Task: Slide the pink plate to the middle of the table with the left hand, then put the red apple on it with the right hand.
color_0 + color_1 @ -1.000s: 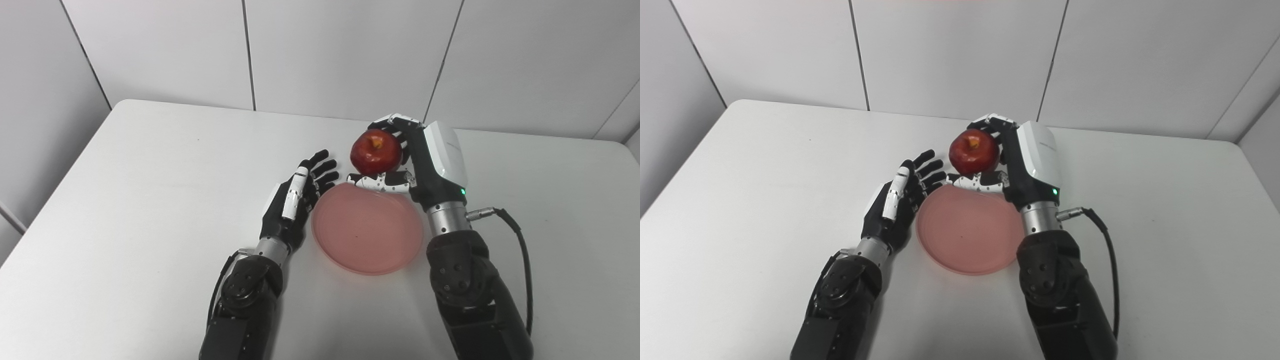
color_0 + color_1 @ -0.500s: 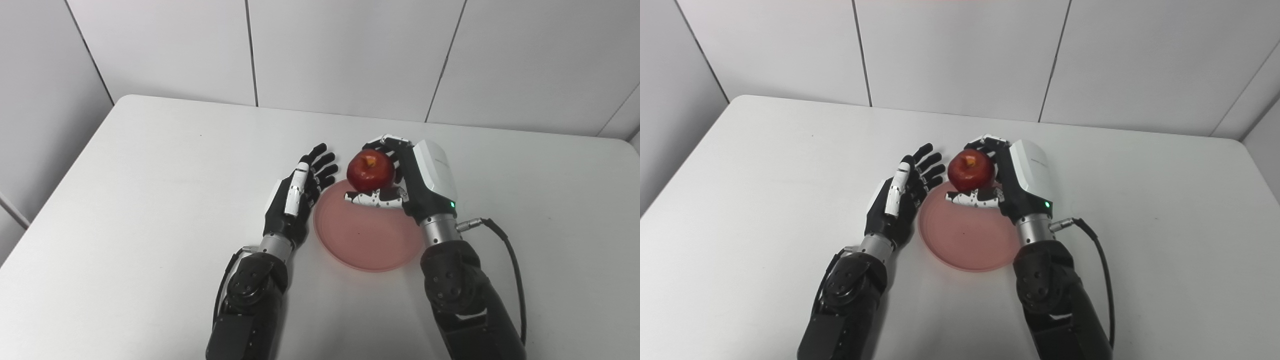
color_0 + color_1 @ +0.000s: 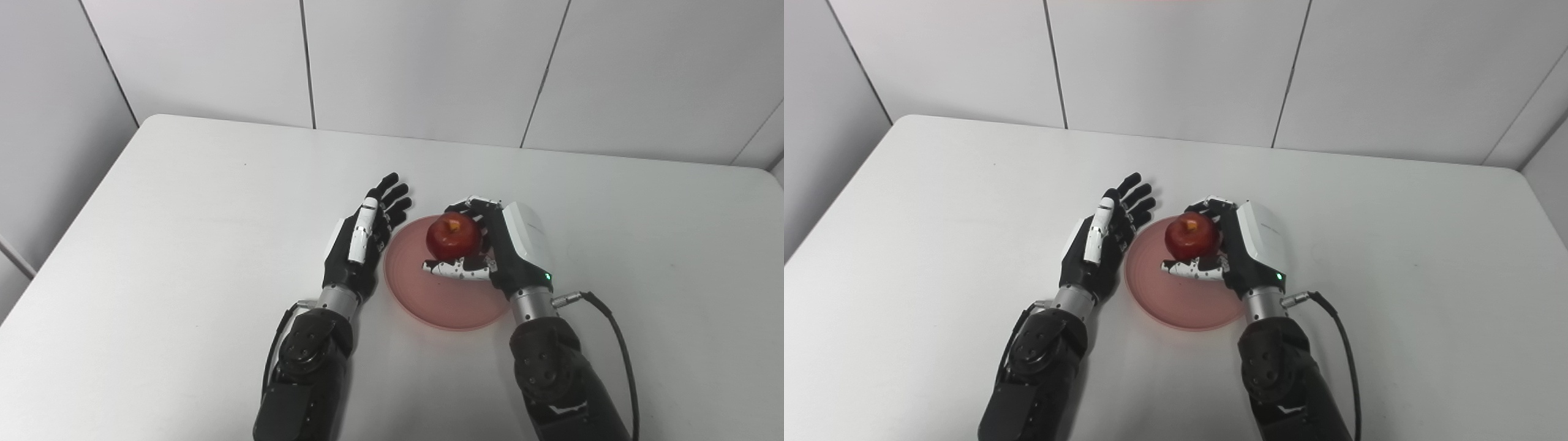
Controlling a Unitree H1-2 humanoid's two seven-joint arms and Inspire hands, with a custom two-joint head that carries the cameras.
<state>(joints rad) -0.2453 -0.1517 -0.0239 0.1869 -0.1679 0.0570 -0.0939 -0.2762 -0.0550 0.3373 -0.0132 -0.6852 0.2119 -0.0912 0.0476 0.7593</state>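
The right hand is wrapped around the red apple, fingers curled over its far side and the thumb stretched beneath it. The apple sits inside this grasp, stem dimple up, over the far part of the pink plate; whether it touches the plate cannot be told. The plate lies under and left of this hand on the white table. Just beyond the plate's left rim, the left hand is open, holding nothing, fingers spread.
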